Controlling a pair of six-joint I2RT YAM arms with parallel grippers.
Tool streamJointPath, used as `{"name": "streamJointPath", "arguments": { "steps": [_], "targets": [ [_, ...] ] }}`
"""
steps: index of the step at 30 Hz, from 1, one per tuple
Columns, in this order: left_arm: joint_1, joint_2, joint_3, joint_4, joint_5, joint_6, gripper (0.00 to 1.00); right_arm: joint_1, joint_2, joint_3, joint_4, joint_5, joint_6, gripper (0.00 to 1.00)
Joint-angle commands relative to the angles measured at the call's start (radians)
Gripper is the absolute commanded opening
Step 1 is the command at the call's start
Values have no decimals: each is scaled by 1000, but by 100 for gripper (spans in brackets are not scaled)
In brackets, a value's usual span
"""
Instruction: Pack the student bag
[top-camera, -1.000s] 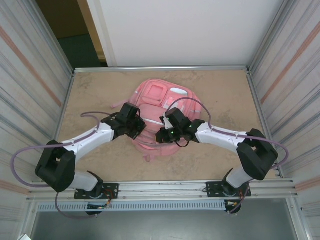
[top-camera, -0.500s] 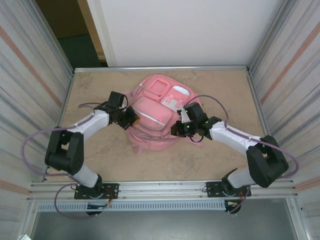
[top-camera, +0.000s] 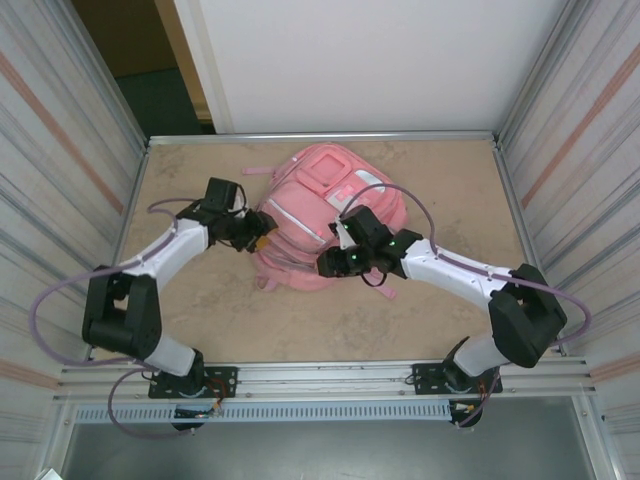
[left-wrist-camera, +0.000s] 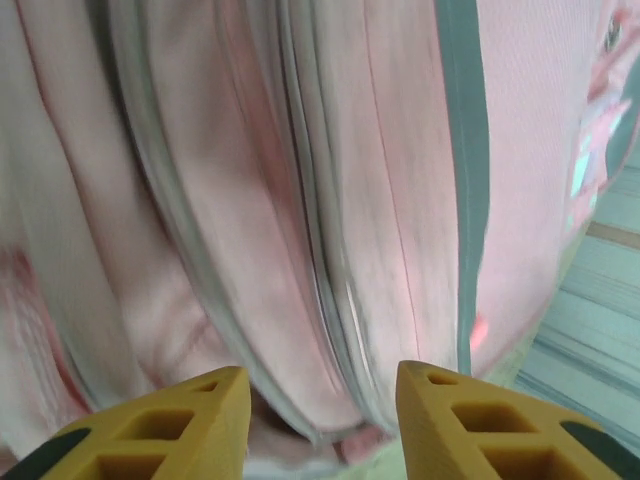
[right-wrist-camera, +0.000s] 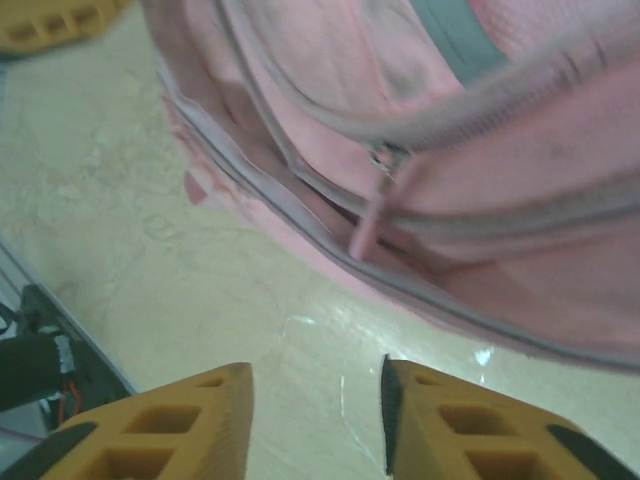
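student bag (top-camera: 300, 215) seen whole from above; right wrist view catches its zip pull (right-wrist-camera: 368, 225).

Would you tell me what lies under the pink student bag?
The student bag rests on the beige table; anything beneath its body is covered by the fabric and cannot be seen.

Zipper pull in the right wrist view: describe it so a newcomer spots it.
Find the large pink fabric backpack lying on the beige table. In the right wrist view, grey zipper tracks curve across its side; from one hangs a narrow pink zipper pull. Unlike the flat tracks, it dangles loose.
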Motion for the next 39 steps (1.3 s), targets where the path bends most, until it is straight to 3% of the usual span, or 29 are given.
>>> {"name": "streamJointPath", "arguments": {
  "steps": [1, 6, 16, 25, 29, 36, 39],
  "targets": [
    [-76, -63, -56, 22, -66, -93, 44, 26, 37, 35, -17, 155, -11, 43],
    [-138, -71, -86, 90, -157, -186, 45, 71, 117, 70, 24, 263, 13, 44],
    [-230, -14, -95, 260, -262, -302, 45, 114, 236, 85, 161, 323, 34, 37],
    [-265, 19, -129, 310, -342, -393, 44, 122, 245, 124, 109, 404, 53, 36],
    [-254, 62, -102, 309, -369, -390, 35, 127, 220, 116, 109, 404, 70, 38],
    [-217, 93, -54, 304, -313, -376, 2, 138, 188, 106, 88, 428, 85, 43],
    [-219, 59, -48, 279, -294, -362, 0, 139, 195, 128, 71, 429, 95, 43]
  ]
}}
